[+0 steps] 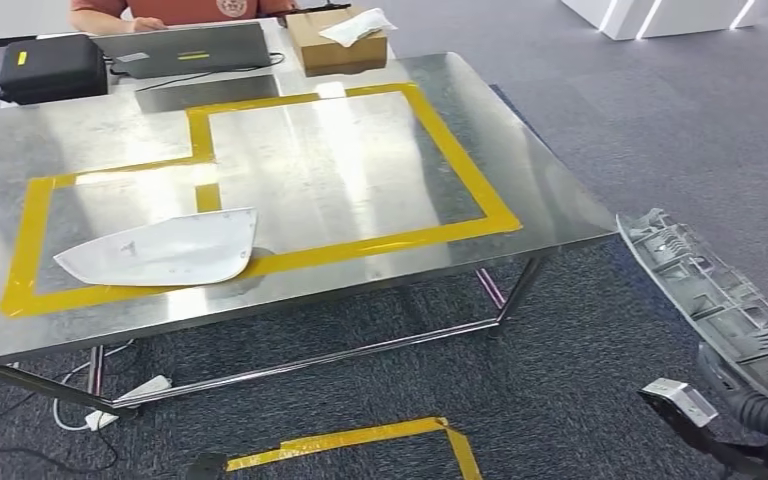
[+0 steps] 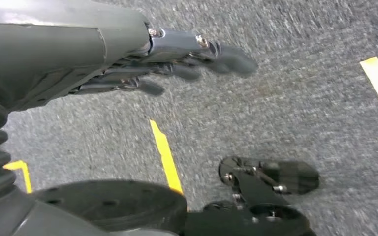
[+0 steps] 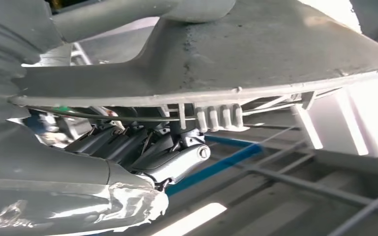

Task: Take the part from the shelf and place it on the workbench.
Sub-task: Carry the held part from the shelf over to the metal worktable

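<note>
I see a glossy brushed-steel table (image 1: 520,170) edged in smooth yellow tape (image 1: 460,160), a matt white plastic panel (image 1: 165,250) on it, rough grey carpet floor (image 1: 660,120) below, and a ribbed grey plastic trim part (image 1: 710,290).

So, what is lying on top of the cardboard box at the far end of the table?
A crumpled white sheet, maybe paper or plastic wrap, lies on the cardboard box, covering part of its top. Whatever is under the sheet or inside the closed box cannot be seen.
</note>
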Available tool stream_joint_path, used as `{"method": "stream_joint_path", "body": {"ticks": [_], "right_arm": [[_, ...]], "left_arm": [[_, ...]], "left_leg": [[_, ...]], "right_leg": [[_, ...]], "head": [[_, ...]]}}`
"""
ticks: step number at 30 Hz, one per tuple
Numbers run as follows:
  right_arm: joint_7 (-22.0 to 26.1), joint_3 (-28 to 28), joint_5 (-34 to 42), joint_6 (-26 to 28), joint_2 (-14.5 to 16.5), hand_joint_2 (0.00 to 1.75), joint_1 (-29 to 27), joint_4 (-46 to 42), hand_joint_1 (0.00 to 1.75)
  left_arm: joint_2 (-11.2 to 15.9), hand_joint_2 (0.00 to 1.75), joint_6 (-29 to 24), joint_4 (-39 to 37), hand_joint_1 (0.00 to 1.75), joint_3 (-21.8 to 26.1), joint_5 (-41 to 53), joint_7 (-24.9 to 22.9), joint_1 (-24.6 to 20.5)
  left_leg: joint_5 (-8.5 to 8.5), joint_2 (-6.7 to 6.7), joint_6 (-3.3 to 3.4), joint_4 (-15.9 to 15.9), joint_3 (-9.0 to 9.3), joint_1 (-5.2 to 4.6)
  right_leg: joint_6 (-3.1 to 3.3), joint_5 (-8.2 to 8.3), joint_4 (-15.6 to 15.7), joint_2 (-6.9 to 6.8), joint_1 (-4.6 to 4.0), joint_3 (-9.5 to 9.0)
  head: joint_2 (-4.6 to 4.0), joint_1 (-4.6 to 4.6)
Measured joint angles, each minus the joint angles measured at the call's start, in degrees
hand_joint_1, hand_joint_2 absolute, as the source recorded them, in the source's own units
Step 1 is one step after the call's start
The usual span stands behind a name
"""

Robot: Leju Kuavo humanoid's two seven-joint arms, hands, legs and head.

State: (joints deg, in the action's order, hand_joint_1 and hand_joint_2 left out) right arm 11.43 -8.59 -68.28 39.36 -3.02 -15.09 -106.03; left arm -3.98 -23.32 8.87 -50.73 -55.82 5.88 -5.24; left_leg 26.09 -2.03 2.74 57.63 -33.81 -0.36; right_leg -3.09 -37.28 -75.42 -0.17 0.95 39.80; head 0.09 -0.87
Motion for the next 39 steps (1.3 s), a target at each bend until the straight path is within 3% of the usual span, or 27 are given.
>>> {"method": "stream_joint_path", "body": {"ticks": [39], "right_arm": [[0.00, 0.00, 0.00, 0.00, 0.00, 1.75, 0.00, 0.00, 1.75]], "left_arm": [[0.00, 1.75, 0.00, 0.00, 0.00, 0.00, 0.00, 0.00, 0.00]], "left_leg": [[0.00, 0.00, 0.00, 0.00, 0.00, 0.00]], "right_leg": [[0.00, 0.00, 0.00, 0.00, 0.00, 0.00]], "head": [[0.00, 0.00]]}}
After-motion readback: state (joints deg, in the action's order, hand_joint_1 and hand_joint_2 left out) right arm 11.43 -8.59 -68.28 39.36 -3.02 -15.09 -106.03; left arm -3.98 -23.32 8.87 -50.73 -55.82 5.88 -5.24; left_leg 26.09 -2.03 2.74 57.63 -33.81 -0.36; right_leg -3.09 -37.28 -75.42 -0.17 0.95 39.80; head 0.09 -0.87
